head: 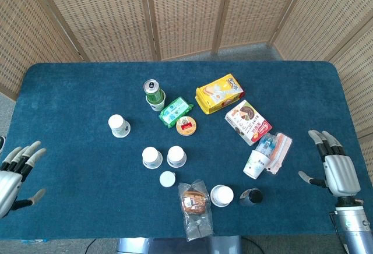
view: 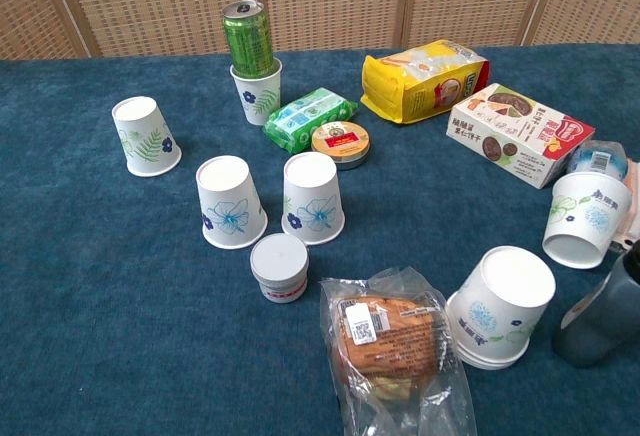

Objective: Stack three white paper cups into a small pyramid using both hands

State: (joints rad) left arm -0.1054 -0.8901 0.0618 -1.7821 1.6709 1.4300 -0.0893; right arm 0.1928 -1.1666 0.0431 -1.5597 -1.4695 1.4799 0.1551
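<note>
Blue table (head: pixel 76 91): six paper cups, one green can (view: pixel 248 38).

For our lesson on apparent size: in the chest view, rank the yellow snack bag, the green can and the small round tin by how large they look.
1. yellow snack bag
2. green can, partly sunk in a paper cup
3. small round tin
All three stand at a similar depth, so nearness hardly skews this.

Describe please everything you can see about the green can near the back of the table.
The green can is a slim metal drink can with a silver top, its tab still flat. It stands slightly tilted inside an upright white paper cup with a blue flower print. It stands left of the green packet. Neither hand touches it.
</note>
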